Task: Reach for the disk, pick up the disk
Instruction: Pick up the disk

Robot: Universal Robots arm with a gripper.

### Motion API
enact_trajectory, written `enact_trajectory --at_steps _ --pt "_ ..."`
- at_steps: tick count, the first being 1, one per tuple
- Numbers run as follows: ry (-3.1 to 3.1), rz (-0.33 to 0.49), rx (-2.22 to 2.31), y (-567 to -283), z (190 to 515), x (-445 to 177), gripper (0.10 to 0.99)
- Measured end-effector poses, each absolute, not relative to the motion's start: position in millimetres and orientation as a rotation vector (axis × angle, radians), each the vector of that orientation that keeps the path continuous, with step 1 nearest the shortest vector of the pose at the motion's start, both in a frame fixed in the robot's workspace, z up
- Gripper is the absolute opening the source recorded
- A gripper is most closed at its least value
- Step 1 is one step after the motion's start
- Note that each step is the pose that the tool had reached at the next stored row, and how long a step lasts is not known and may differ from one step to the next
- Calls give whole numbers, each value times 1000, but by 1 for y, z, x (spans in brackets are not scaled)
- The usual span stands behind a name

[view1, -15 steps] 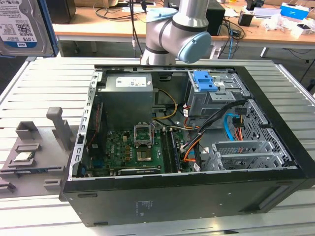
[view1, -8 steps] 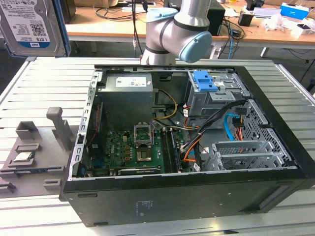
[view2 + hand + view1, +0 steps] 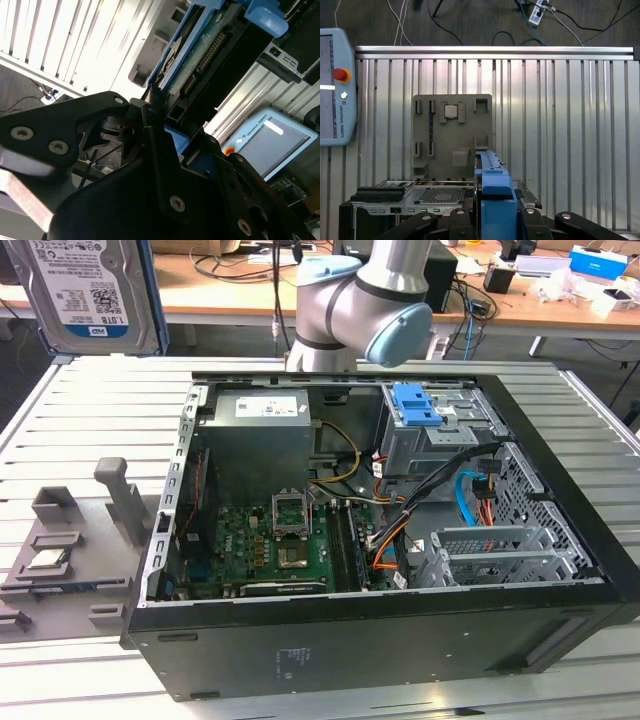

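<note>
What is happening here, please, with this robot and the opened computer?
The robot arm has its hand closed on the disk, a silver hard drive in a blue bracket. It holds the disk in the air, away from the open computer case on the slatted table. The pick-up looks done.

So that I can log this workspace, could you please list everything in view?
disk: one, silver with a blue bracket, held up at the exterior view's upper left
computer case: one, black, open, mid-table
drive cage: one, grey, inside the case
latch: one, blue, atop the drive cage
fixture tray: one, grey, on the table beside the case
chip: one, silver, square, on the tray
teach pendant: one, light grey with a red button, at the table's edge
table: one, ribbed silver, under the case
desk: one, wooden, cluttered, behind the table
robot arm: one, grey with pale blue caps, behind the case
claw: one, black, shut on the disk
</note>
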State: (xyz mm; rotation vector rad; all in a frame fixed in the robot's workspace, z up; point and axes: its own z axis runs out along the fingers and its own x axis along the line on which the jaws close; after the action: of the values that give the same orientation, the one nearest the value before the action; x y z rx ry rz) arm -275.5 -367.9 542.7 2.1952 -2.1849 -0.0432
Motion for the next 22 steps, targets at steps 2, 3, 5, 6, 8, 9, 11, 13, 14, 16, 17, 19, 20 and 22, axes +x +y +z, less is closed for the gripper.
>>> enact_trajectory --at_steps 2,3,5,6,8,9,11,13,14,16,17,19,20,22 --pt "-2185 -43 2195 -368 543 -269 365" --pt "-2185 -43 2195 -368 543 -265 365" --pt "-2185 -43 2195 -367 543 -259 365" --pt "-2185 -43 2195 -367 543 -255 365" --pt "-2185 -44 2195 -367 543 -244 365" --pt "-2185 -44 2195 -366 543 -240 365" --pt "-2185 -44 2195 -366 543 -235 365" --pt "-2184 -44 2195 -366 543 -228 365" --pt "-2184 -44 2195 -366 543 -226 365" --pt "-2184 -45 2194 -365 543 -219 365" --pt "-2184 -45 2194 -365 543 -217 365" --pt "-2184 -45 2194 -365 543 -212 365" --pt "-2184 -45 2194 -365 543 -210 365" --pt "-2184 -45 2194 -364 543 -205 365"
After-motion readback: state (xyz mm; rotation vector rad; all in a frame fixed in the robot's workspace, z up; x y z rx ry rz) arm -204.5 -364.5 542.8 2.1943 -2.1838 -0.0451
